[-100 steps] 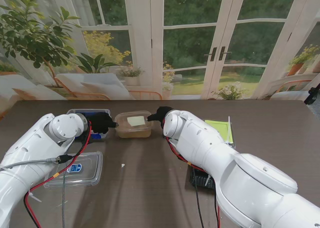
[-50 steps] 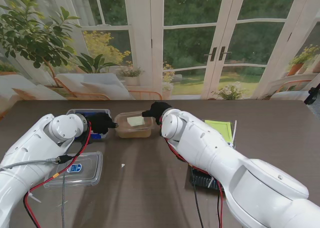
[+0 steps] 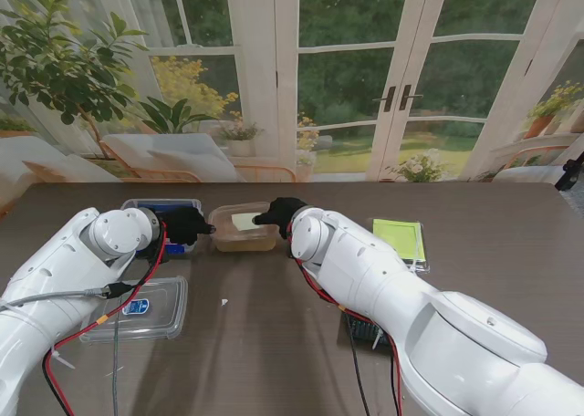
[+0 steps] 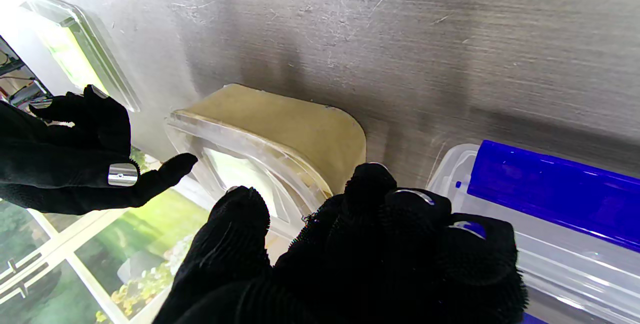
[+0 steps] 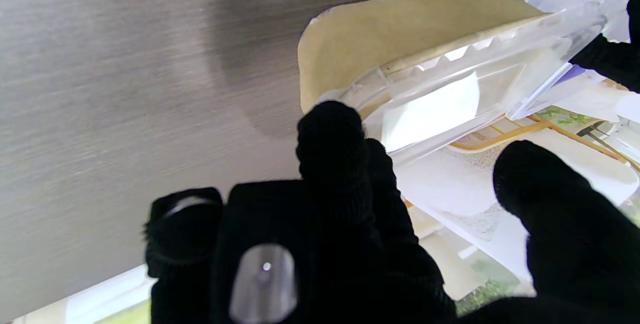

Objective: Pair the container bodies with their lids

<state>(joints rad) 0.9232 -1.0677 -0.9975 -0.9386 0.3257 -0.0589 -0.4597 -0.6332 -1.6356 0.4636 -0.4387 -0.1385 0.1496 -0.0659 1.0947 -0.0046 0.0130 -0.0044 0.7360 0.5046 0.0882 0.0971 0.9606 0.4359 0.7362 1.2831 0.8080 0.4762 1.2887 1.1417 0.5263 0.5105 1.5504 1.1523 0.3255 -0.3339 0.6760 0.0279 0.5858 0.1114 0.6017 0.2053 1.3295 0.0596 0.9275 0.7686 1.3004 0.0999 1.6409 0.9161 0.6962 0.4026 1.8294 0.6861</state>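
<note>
Flanking tan container [image 3: 243, 228], left hand [image 3: 185, 224] fingers touching its rim, right hand [image 3: 279, 212] spread, contact visible only in wrist views.

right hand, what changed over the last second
The right hand swung left from the right edge of the tan container to hover over its right rim, fingers apart, holding nothing. That uncovered the green lid. The left hand, container and clear lid stayed put.
</note>
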